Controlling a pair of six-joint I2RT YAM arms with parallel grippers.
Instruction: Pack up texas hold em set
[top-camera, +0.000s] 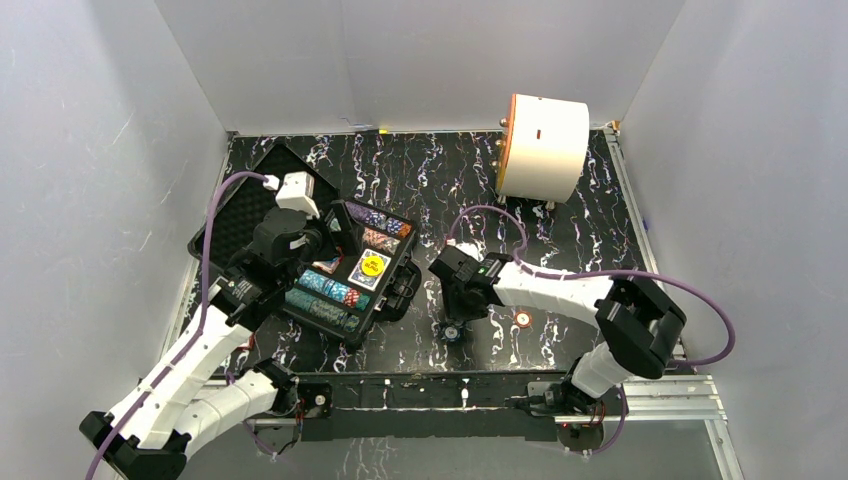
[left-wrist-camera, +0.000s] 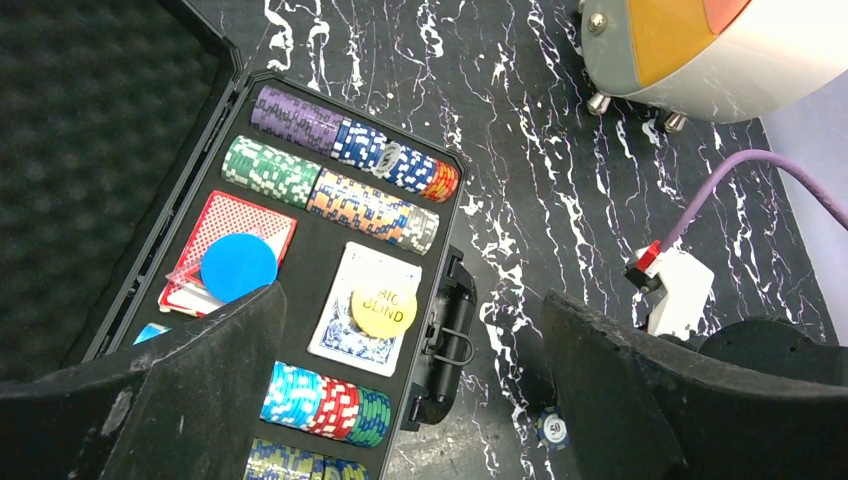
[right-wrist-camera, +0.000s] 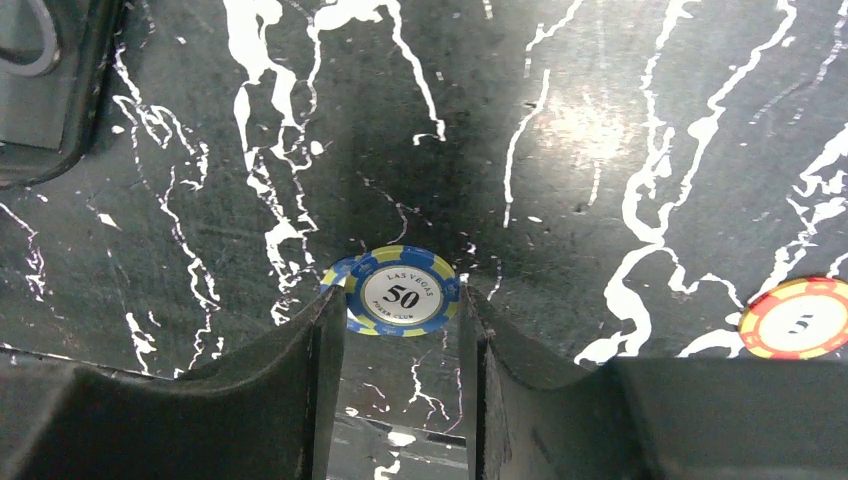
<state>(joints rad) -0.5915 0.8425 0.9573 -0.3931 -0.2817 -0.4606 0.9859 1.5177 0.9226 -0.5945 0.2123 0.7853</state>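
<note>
Right pincer (right-wrist-camera: 400, 296) pinching round blue-and-yellow poker chip (right-wrist-camera: 403, 290), left pincer (left-wrist-camera: 412, 298) spread above open black foam-lined case (left-wrist-camera: 80, 150) holding chip rows (left-wrist-camera: 330, 195), decks (left-wrist-camera: 235, 215)

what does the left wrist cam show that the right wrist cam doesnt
Only left wrist: the inside of the open case, with chip rows, a red deck under a blue button, a blue deck under the yellow big blind button, and the white cylinder. Only right wrist: the right gripper closed on the blue 50 chip, and a red chip beside it. Both: that blue 50 chip, the case edge, the marbled table.
</note>
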